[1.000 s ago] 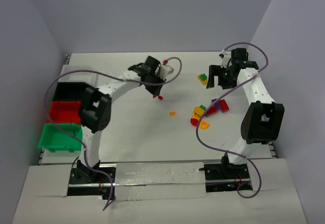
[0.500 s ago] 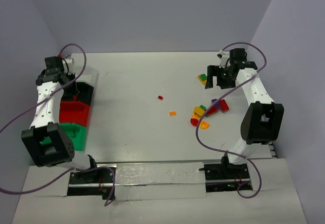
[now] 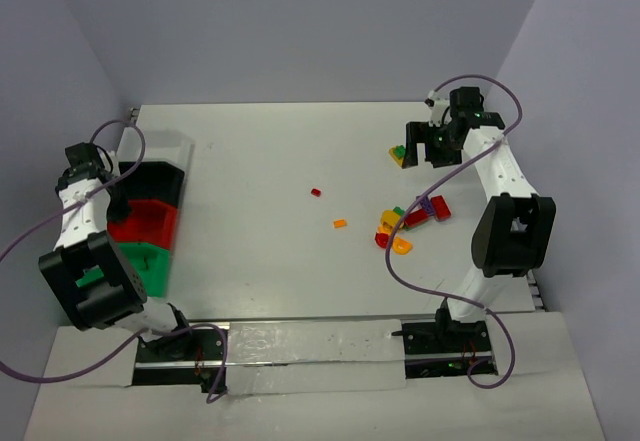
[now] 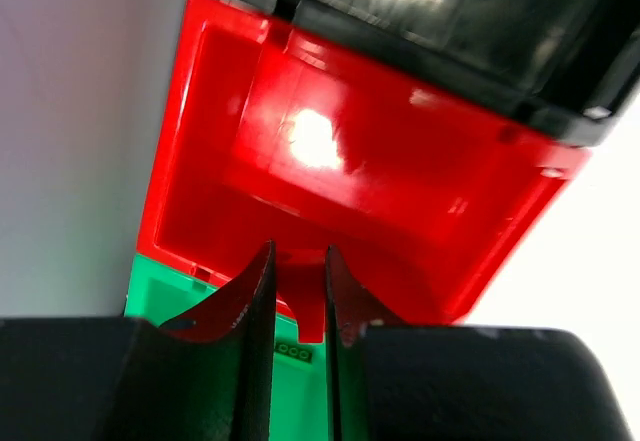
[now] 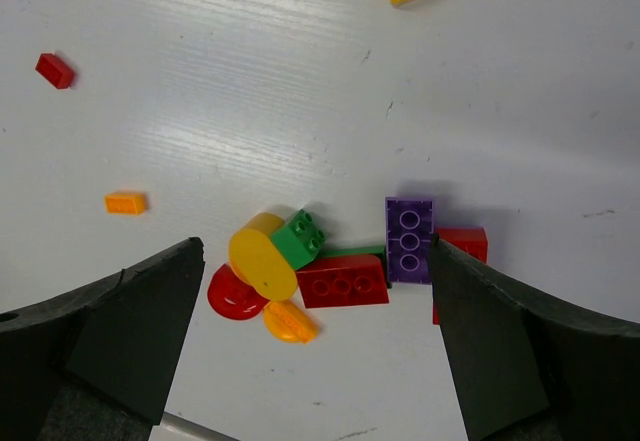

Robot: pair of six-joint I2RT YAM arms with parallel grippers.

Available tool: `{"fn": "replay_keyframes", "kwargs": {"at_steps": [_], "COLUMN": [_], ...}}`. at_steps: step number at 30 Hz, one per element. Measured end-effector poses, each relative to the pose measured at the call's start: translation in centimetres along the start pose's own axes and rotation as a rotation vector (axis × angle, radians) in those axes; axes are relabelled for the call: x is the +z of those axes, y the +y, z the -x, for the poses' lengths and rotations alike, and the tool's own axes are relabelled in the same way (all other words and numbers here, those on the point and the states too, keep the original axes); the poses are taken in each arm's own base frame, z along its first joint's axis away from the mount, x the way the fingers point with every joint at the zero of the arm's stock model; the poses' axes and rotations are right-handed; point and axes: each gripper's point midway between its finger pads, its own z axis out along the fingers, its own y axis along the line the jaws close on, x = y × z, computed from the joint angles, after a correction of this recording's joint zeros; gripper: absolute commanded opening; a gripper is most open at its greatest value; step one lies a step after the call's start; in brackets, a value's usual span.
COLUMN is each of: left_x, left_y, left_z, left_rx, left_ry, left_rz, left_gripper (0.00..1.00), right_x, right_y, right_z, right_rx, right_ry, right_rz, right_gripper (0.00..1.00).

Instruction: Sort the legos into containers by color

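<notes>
My left gripper (image 4: 298, 291) is shut on a small red lego (image 4: 302, 306) and holds it over the inside of the red bin (image 4: 420, 191). A green lego (image 4: 293, 352) lies in the green bin. In the top view the left gripper (image 3: 118, 204) is over the row of bins. My right gripper (image 5: 315, 336) is open and empty above the table behind a pile of legos: a yellow rounded piece (image 5: 262, 256), a green brick (image 5: 299, 238), a red brick (image 5: 341, 281), a purple brick (image 5: 409, 239) and an orange piece (image 5: 290, 322).
Bins line the left edge: clear (image 3: 165, 148), black (image 3: 152, 181), red (image 3: 150, 219), green (image 3: 148, 266). A loose red piece (image 3: 316, 192) and an orange piece (image 3: 340, 224) lie mid-table. A yellow-and-green piece (image 3: 399, 154) lies by the right gripper (image 3: 428, 151).
</notes>
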Motion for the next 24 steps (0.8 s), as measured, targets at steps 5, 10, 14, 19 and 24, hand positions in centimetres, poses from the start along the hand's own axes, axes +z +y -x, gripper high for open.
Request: {"fn": "replay_keyframes", "kwargs": {"at_steps": [5, 10, 14, 19, 24], "left_x": [1.0, 1.5, 0.8, -2.2, -8.5], "left_y": [0.4, 0.4, 0.6, -0.2, -14.3], "left_z": [-0.7, 0.0, 1.6, 6.6, 9.9], "left_rx": [0.002, 0.014, 0.016, 0.041, 0.321], "left_ry": [0.011, -0.006, -0.042, -0.177, -0.378], "left_rz": [0.011, 0.010, 0.004, -0.019, -0.272], "left_gripper": [0.32, 0.54, 0.57, 0.50, 0.49], "right_x": [-0.2, -0.2, -0.2, -0.2, -0.2], "right_y": [0.1, 0.1, 0.1, 0.1, 0.2], "right_z": [0.2, 0.2, 0.2, 0.2, 0.2], "right_rx": [-0.005, -0.004, -0.005, -0.004, -0.002], "right_ry": [-0.002, 0.000, 0.000, 0.000, 0.000], "right_rz": [0.001, 0.002, 0.001, 0.002, 0.005], "right_gripper": [1.00, 1.00, 1.00, 1.00, 1.00]}}
